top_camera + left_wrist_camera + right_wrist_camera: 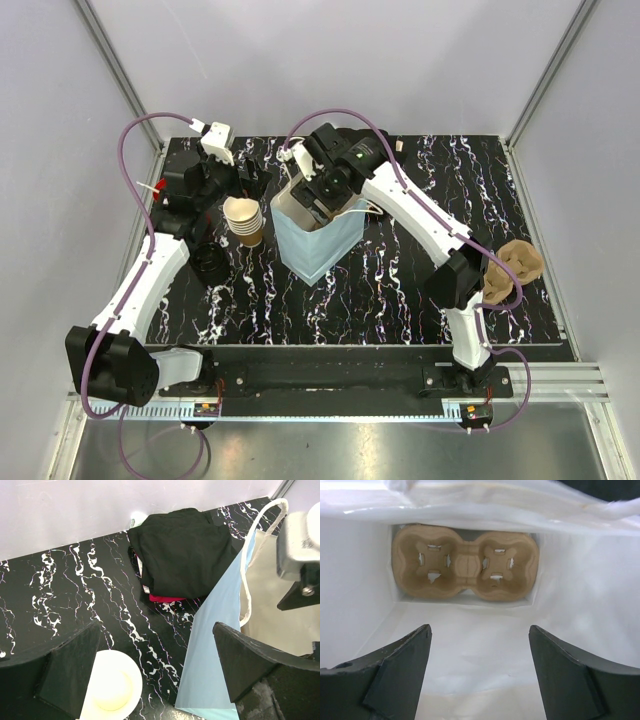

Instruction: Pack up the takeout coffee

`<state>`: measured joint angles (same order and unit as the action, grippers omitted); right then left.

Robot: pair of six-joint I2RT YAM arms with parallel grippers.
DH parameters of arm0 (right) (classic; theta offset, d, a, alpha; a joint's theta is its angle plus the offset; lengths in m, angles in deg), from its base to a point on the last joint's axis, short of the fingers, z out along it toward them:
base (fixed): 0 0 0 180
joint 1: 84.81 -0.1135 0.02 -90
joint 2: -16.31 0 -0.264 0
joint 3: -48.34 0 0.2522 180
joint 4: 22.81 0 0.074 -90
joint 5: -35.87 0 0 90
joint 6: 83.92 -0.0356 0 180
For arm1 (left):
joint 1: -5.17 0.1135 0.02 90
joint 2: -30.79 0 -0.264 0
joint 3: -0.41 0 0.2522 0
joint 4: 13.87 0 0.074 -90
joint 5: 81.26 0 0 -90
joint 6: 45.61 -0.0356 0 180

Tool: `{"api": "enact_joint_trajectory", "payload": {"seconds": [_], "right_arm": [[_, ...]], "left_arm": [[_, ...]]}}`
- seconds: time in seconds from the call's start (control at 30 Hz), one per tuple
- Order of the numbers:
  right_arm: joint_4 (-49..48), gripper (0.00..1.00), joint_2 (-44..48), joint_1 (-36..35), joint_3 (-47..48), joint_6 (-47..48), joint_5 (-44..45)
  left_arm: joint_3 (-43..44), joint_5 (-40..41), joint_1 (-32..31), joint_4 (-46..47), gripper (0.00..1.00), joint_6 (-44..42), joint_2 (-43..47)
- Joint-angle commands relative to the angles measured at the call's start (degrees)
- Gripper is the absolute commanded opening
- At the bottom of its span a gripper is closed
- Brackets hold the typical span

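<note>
A light blue paper bag (318, 245) stands open mid-table. My right gripper (320, 197) hangs over its mouth, open and empty; its wrist view (480, 630) looks down inside the white interior at a tan two-cup carrier (465, 565) lying on the bottom. My left gripper (240, 182) is open and empty just left of the bag, above a nested stack of tan cups (243, 220), whose cream mouth shows by the left finger (112, 685). The bag's blue side (215, 645) fills the right of that view. No tan cup with a black lid fitted shows in any view.
A round black lid pile (210, 265) sits left of the bag under my left arm. A black object over something red (182, 555) stands at the back edge. Tan carriers (515, 268) lie at the right. Walls close the back and sides.
</note>
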<state>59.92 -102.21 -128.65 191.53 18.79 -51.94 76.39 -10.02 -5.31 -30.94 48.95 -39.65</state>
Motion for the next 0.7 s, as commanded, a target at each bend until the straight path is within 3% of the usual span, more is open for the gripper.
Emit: {"api": "enact_joint_trajectory", "payload": {"seconds": [0.0, 0.67], "right_arm": [[0.46, 0.85, 3.03, 0.33, 3.81, 2.14, 1.23], [2.05, 0.96, 6.46, 0.33, 9.53, 6.80, 4.30]], "left_arm": [[-0.16, -0.48, -0.33, 2.61, 0.99, -0.43, 2.23], [1.41, -1.19, -0.33, -0.02, 0.99, -2.10, 3.37]]}}
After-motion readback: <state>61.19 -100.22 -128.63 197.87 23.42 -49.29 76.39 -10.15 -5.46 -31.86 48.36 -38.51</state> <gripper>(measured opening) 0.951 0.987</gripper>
